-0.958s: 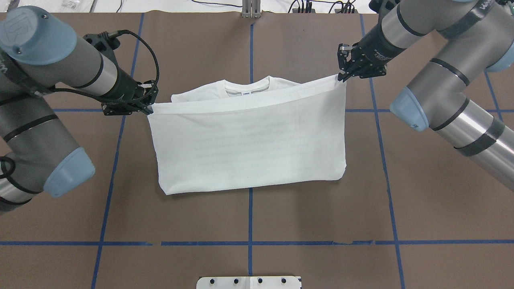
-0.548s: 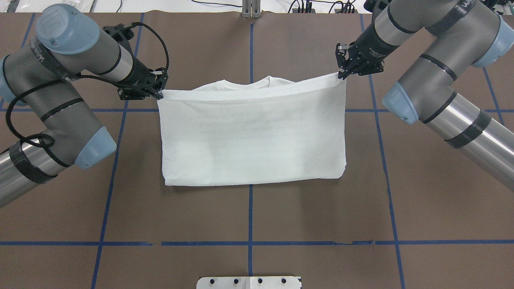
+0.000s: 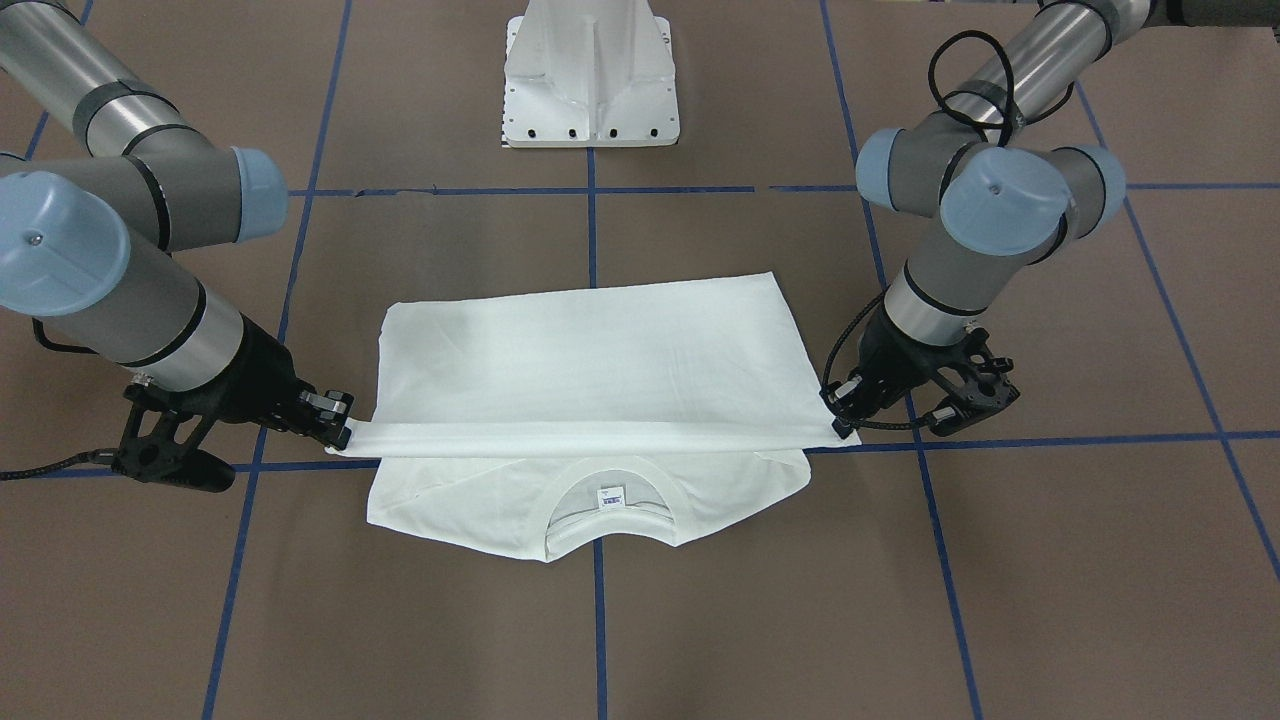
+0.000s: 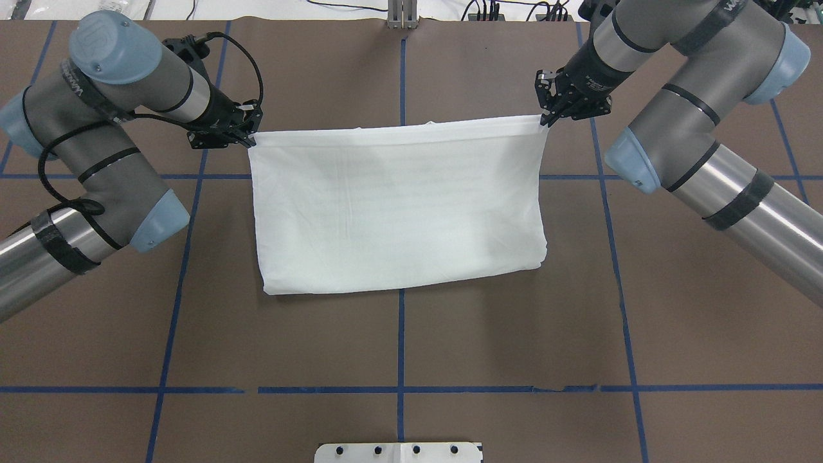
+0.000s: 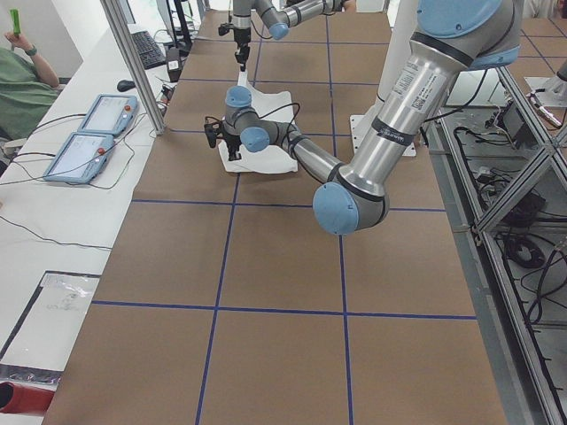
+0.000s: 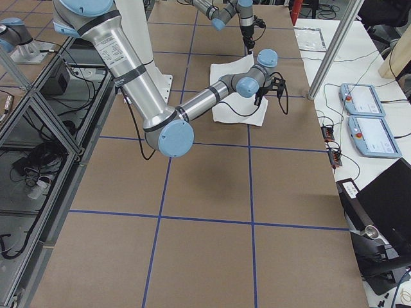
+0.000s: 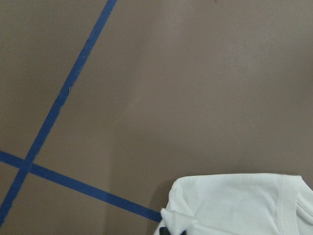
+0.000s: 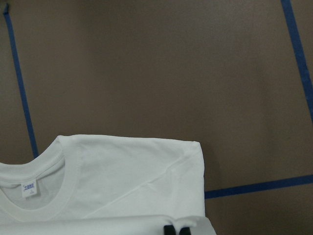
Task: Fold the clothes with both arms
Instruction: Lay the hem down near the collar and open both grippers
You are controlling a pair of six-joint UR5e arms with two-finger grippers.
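White cotton, the T-shirt (image 4: 398, 206) lies in the middle of the brown paper-covered desk (image 4: 514, 360), folded in two. The crease is on the robot's side and the free edge on the far side. That free edge is stretched straight between the two arms. The left arm (image 4: 116, 161) has its jaws pressed together on the edge's left corner, and the right arm (image 4: 694, 148) has its jaws pinching the right corner (each black tip meets the cloth right at the corner).

From overhead the top layer hides nearly all of the layer beneath. From across the desk the lower layer shows beyond the held edge: both shoulders lie flat, with the ribbed collar (image 3: 612, 522) and its small label (image 3: 608, 496) in the middle. The held edge crosses just above the collar's arch; whether it touches the cloth below I cannot tell.

The right wrist view looks down on the collar, the label and one flat shoulder. The left wrist view catches a bunched corner of white cloth at its lower rim, with the other flat shoulder and part of the collar at the lower right.

Blue tape lines (image 4: 401, 347) divide the desk into squares. A white metal pedestal base (image 3: 592, 80) stands at the robot's side, well apart from the shirt.
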